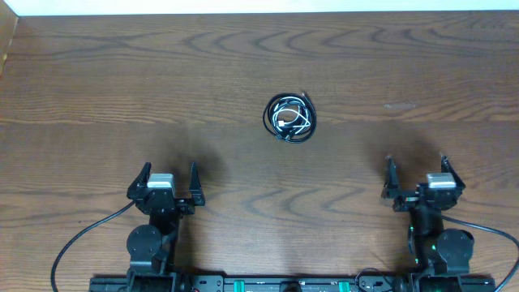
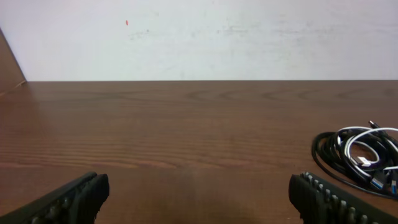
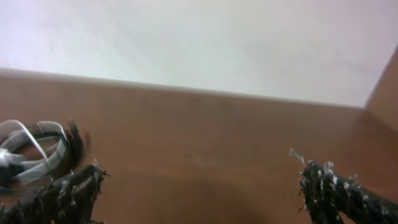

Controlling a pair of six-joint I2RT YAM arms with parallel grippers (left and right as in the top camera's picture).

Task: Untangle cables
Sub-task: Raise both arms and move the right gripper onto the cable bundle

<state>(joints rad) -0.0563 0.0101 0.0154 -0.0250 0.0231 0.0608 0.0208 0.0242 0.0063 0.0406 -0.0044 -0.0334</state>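
The cables lie in one small coiled bundle on the wooden table, black cords wound around a white one. The same bundle shows at the right edge of the left wrist view as cables and, blurred, at the left edge of the right wrist view as cables. My left gripper is open near the front left, well short of the bundle, with bare wood between its fingers. My right gripper is open at the front right, also apart from the bundle and holding nothing.
The wooden table stretches wide around the bundle. A pale wall runs along the far edge. The arms' own thick black wires trail along the near edge by the bases.
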